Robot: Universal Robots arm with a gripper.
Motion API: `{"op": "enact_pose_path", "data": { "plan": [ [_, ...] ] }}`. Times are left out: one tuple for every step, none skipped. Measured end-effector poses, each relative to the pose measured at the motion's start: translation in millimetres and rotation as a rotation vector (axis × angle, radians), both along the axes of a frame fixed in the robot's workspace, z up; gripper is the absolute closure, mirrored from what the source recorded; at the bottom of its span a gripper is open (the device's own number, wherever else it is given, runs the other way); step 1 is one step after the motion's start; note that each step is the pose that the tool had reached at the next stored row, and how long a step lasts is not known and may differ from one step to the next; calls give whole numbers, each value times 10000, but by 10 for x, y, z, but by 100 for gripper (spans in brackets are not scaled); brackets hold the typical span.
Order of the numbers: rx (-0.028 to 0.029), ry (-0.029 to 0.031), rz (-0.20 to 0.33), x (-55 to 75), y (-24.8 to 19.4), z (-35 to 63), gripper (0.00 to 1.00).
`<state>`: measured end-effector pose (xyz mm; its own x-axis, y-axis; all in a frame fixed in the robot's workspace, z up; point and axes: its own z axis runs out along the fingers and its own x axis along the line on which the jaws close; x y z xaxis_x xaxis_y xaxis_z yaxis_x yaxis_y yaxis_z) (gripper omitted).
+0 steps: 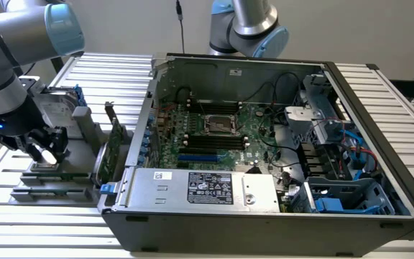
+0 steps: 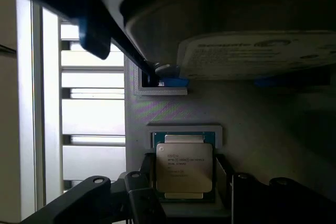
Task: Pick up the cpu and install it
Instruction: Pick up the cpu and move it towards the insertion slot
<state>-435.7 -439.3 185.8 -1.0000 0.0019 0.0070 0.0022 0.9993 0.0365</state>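
Note:
The cpu (image 2: 184, 166), a small square chip with a silver-grey printed lid, lies in a pale pocket of the grey parts fixture (image 1: 56, 175) at the exterior view's left. My gripper (image 1: 46, 155) is down over that pocket. Its black fingers (image 2: 224, 179) stand on both sides of the chip, against its edges. The chip still rests level in the pocket. Inside the open computer case, the empty square socket (image 1: 220, 125) sits in the middle of the green motherboard (image 1: 254, 121).
A silver hard drive with blue brackets (image 1: 56, 110) stands upright in the fixture just behind my gripper. Green cards (image 1: 105, 156) stand between the fixture and the case wall. A silver power supply (image 1: 203, 189), cables and a second arm (image 1: 247, 27) surround the motherboard.

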Motion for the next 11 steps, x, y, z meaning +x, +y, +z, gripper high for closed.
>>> {"op": "enact_pose_path", "data": {
  "plan": [
    [1,-1,0,0,0,2,45],
    [2,-1,0,1,0,6,45],
    [1,2,0,0,0,14,45],
    [0,5,0,0,0,26,45],
    [0,6,-1,0,0,39,45],
    [0,7,-1,0,0,53,45],
    [0,9,-1,0,0,69,45],
    [0,10,-1,0,0,86,45],
    [0,13,-1,0,0,107,45],
    [-1,16,-1,0,0,133,45],
    [0,18,-1,0,0,163,45]
  ]
}}
